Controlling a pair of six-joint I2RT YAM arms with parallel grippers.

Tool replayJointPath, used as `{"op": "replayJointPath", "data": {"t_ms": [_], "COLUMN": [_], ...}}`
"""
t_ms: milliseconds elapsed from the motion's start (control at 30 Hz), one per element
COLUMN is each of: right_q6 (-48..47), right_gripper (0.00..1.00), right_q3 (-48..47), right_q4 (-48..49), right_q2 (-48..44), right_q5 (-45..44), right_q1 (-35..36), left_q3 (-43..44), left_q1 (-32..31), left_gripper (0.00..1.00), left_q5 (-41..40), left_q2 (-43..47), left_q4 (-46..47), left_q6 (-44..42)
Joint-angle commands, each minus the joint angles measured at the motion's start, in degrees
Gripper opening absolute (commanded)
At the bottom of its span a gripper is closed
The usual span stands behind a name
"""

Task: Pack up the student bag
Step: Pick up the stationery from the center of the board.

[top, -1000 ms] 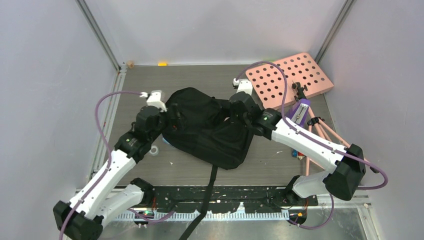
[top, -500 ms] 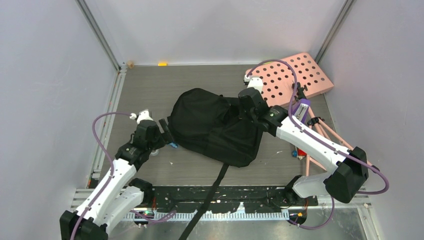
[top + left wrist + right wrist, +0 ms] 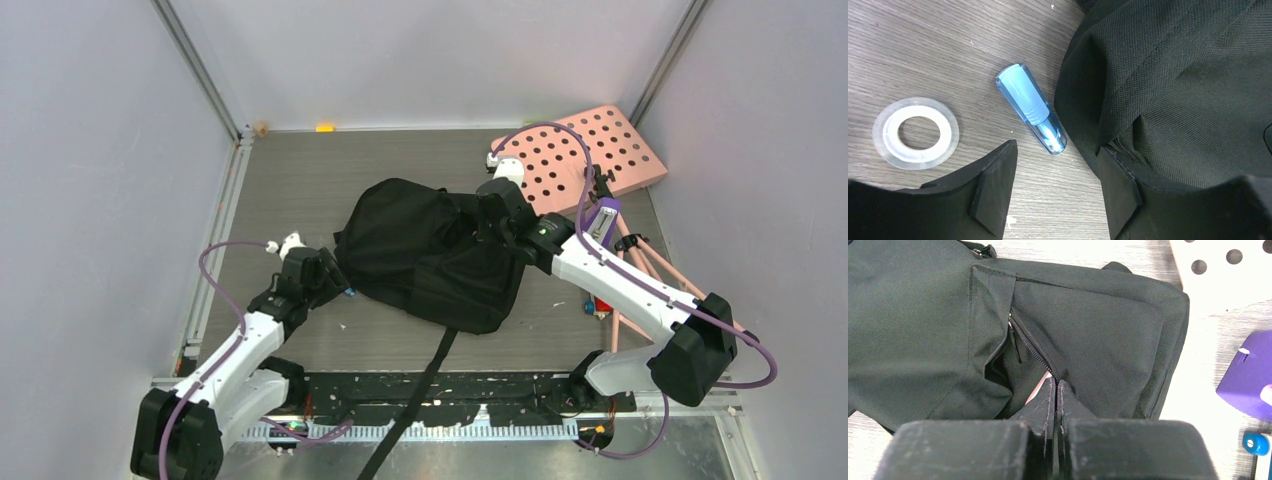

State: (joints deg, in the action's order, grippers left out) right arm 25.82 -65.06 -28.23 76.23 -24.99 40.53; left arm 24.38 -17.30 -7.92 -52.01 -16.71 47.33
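Top view: The bag [image 3: 425, 255] lies crumpled at the middle of the table [image 3: 300, 180]. One strap [image 3: 420, 395] trails over the near edge. The left claw [image 3: 328, 272] sits low at the bag's left edge. The right claw [image 3: 492, 212] is on the bag's right upper corner, near the pink board [image 3: 590, 150] propped in the far right corner.

Left wrist view: I find the left claw [image 3: 1055, 192] partly open and holding nothing. Its right finger [image 3: 1118, 192] is against the bag's [image 3: 1188, 85] edge. A blue tube [image 3: 1032, 107] lies on the table just ahead of the gap, beside the bag. A clear tape ring [image 3: 916, 132] lies apart to the left.

Right wrist view: The right claw [image 3: 1056, 397] is fully closed. Its tips meet at the near end of the bag's zipper [image 3: 1030, 347], which is partly open. I cannot confirm if they pinch the pull or just fabric. A purple box [image 3: 1248, 375] sits at right.
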Motion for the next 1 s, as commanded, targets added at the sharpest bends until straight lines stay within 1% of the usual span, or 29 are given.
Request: {"op": "replayJointPath", "data": {"t_ms": [0,167,333,400,500,600,667,867,967], "right_q6": [-0.25,-0.25,-0.18,-0.09,0.07,0.11,0.16,0.73,0.80], "right_gripper": [0.00,0.00,0.00,0.00,0.00,0.00,0.00,0.00,0.00], "right_q3": [-0.13,-0.11,-0.16,-0.16,0.03,0.18,0.15,0.01,0.25], "right_q4": [1.12,1.10,1.07,1.07,0.99,0.91,0.90,0.91,1.05], "right_q2": [-2.44,-2.32,-1.99,-2.00,-2.43,-2.77,-2.78,-2.93,-3.30], "right_q5": [-3.58,-3.46,-2.76,-2.46,-1.96,-1.41,-1.11,-0.03,0.33], "right_q1": [-0.85,-0.90,-0.82,-0.83,-0.82,-0.86,-0.81,-0.90,-0.86], "left_q3": [-2.71,-1.51,-0.26,-0.94,-2.10,-2.22,-2.40,-0.51,0.15], "left_q1": [0.92,1.02,1.67,2.27,2.74,2.95,3.10,3.50,3.50], "left_gripper": [0.63,0.69,0.70,0.70,0.70,0.70,0.70,0.64,0.62], "left_q5": [-3.68,-5.00,-5.23,-5.33,-4.62,-3.56,-1.96,3.41,4.39], "left_q2": [4.83,13.23,17.02,18.59,19.30,16.80,13.90,0.34,-4.08], "left_q4": [2.12,-5.26,-12.55,-13.11,-11.40,-9.80,-6.37,2.54,5.40], "left_q6": [2.33,1.53,1.70,2.49,2.78,2.59,2.59,0.76,0.48]}}
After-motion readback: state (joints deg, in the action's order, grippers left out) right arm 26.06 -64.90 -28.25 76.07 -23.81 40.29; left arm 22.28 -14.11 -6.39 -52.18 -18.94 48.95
